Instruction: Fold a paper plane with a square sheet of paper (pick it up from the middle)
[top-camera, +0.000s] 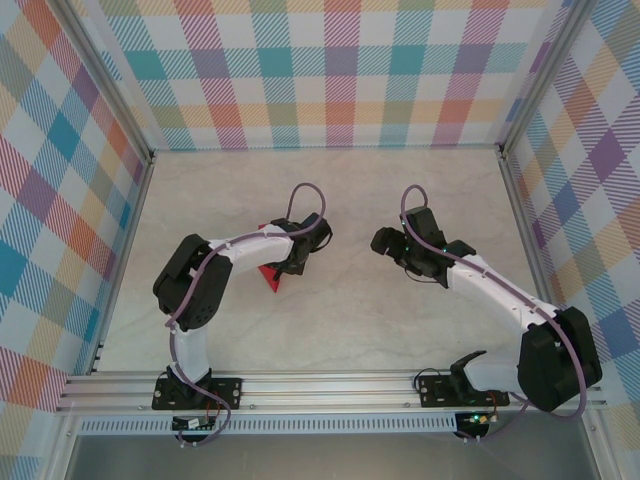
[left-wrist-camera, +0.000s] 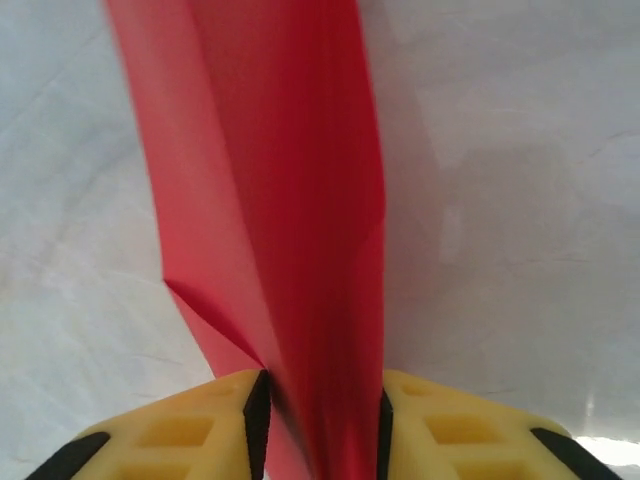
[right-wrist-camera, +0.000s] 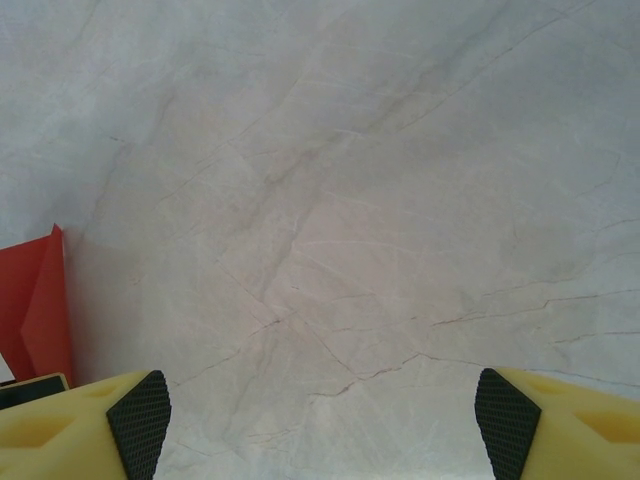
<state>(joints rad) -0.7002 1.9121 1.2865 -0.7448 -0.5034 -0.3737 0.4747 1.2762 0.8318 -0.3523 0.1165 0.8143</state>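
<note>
Red is what catches the eye first: the paper plane (left-wrist-camera: 280, 200), a long narrow fold of bright paper with a crease down its length, runs away from the left gripper (left-wrist-camera: 322, 405) across the pale marbled tabletop (left-wrist-camera: 520, 200). Its near end sits right in the gap between the two yellow fingers (left-wrist-camera: 200, 435), and the red fills that gap from one black pad to the other. The fingers stand a little apart, but from so close I cannot tell whether they are pinching the fold or only flanking it. One short flap kinks out to the left just ahead of the fingertip.

From above, the left gripper (top-camera: 297, 258) points down near the middle of the tabletop (top-camera: 330, 190), and a small red corner of the paper plane (top-camera: 270, 277) pokes out beneath the arm on its near left side; another small bit shows on the arm's far side, and what lies between is hidden under the arm.

The right gripper (top-camera: 385, 240) hangs close by, its tip turned toward the left one, with bare tabletop between the two. Its fingers are spread wide, nothing between them (right-wrist-camera: 325, 425). At the left edge of its wrist camera's picture a pointed piece of the paper plane (right-wrist-camera: 35, 300) shows, well clear of those fingers.

Checked walls (top-camera: 320, 70) in pastel colours close in the tabletop on three sides.
</note>
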